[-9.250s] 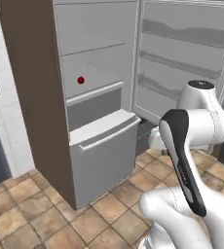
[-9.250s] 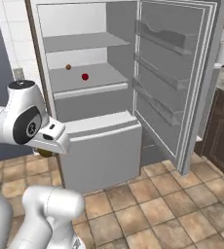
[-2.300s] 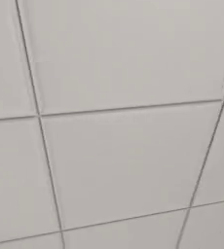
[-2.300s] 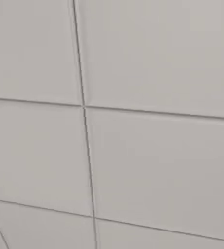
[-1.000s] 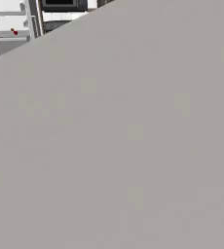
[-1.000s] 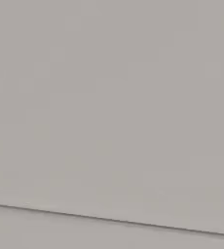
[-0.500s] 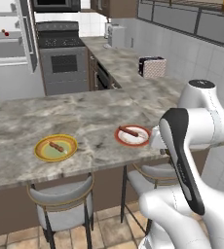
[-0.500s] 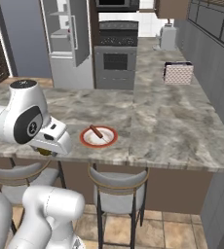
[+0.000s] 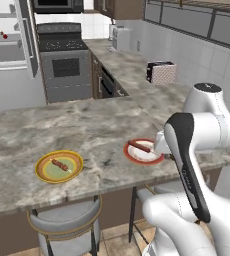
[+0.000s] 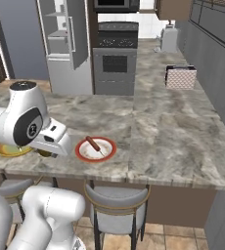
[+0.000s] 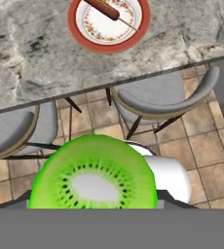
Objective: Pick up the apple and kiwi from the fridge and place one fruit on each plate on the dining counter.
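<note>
My gripper [image 10: 46, 151] is shut on the kiwi [image 11: 92, 176], whose cut green face with a pale core covers the bottom of the hand view and hides the fingertips. The hand hangs in front of the dining counter [image 9: 97, 127], over the stools. On the counter lie the white plate with a red rim [image 11: 109, 18] [image 9: 143, 151] [image 10: 96, 149] and the yellow plate [image 9: 59, 166]. Each plate carries a dark reddish piece of food on a stick. The apple [image 9: 4, 35] is a small red dot on a shelf of the open fridge [image 9: 9, 60] far at the back left.
Two grey stools [image 11: 162, 97] [image 9: 67, 227] stand under the counter's near edge. A checkered box [image 9: 161, 73] sits on the side counter to the right. A stove [image 9: 64, 60] stands beside the fridge. The floor is brown tile.
The base has driven: a second ago both views were mostly grey, and now they show the dining counter with both plates. Since half a second ago the picture has shifted only slightly.
</note>
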{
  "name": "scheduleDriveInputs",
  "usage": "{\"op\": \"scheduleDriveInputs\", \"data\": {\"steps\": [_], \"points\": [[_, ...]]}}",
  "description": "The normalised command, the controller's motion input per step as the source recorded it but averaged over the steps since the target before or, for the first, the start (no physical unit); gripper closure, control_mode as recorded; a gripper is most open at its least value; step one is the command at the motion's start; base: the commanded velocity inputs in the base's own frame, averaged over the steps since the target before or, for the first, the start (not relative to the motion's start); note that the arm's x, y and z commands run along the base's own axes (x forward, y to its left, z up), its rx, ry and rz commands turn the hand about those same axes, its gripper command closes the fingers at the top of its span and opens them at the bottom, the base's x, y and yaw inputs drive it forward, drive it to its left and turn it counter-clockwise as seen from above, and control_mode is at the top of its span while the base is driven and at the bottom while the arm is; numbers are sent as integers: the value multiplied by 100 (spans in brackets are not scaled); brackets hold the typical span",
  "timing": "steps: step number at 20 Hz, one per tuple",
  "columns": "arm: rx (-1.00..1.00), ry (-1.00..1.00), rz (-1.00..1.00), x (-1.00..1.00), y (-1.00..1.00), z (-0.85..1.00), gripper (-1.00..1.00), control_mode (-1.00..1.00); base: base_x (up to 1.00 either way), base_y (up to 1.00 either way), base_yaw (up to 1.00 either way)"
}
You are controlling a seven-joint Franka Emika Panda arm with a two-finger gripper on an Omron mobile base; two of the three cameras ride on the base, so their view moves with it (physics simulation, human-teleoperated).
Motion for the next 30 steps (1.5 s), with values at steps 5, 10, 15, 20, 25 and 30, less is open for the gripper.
{"op": "scheduleDriveInputs", "data": {"steps": [5,10,15,20,25,30], "points": [[0,0,0,82,3,0,100,-100,0,0,0],[0,0,-1,90,0,-3,100,-100,0,0,0],[0,2,-12,98,-7,-63,100,-100,0,0,0],[1,0,-29,88,-13,-90,100,-100,0,0,0],[6,0,-25,58,0,-78,100,-100,0,0,0],[5,1,-12,38,0,-57,100,-100,0,0,0]]}}
